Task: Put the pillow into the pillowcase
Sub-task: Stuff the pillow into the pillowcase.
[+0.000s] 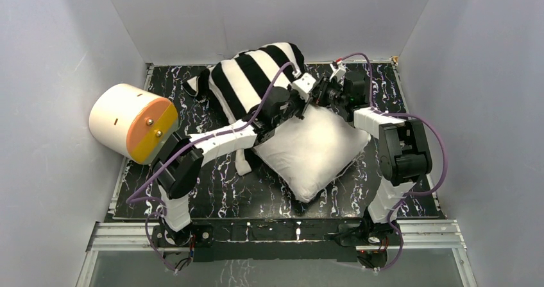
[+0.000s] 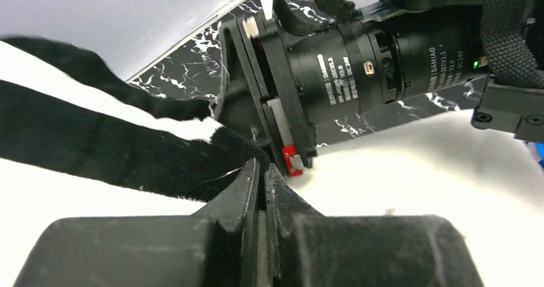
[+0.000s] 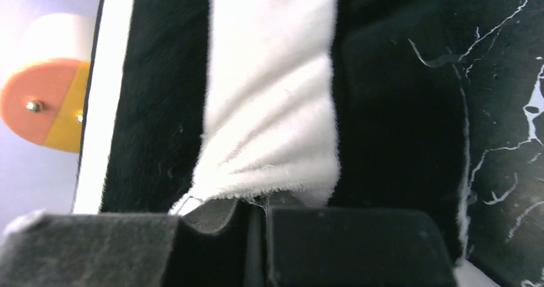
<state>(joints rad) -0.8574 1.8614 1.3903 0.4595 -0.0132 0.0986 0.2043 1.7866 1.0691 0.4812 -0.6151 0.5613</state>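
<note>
Where the pillowcase (image 1: 253, 75) meets the pillow (image 1: 314, 149), at the far-centre of the counter (image 1: 256, 194), you have both sets of jaws close together.

- **The right jaws:** clamped on a white stripe of the pillowcase. In the right wrist view the pile puckers into folds that converge on their closed line.
- **The left jaws:** pressed together, with a black stripe's edge lying at their tips. You cannot tell whether any cloth is caught between them.

**Edges.**
- The pillow lies diagonally mid-counter. One corner points at the near edge but stops short of it, and another points right.
- The pillowcase is bunched at the far left-centre, touching the pillow's far-left side. Its far end is humped up by the back wall (image 1: 256, 11).
- A cream cylinder (image 1: 131, 123) lies on its side by the left wall (image 1: 58, 56). It overhangs the counter's left edge, well apart from the pillow.

**Room.** Bare marbled strips run along the near edge, between the pillow and the arm bases (image 1: 186, 235), and at the far right corner.

**Obscured.**
- The pillowcase's mouth shows in no view.
- The left forearm (image 1: 221, 139) crosses the pillow's left corner. A white tab below it could be either fabric.
- The right arm's motor housing (image 2: 359, 75) fills much of the left wrist view.
- Striped cloth fills most of the right wrist view.
</note>
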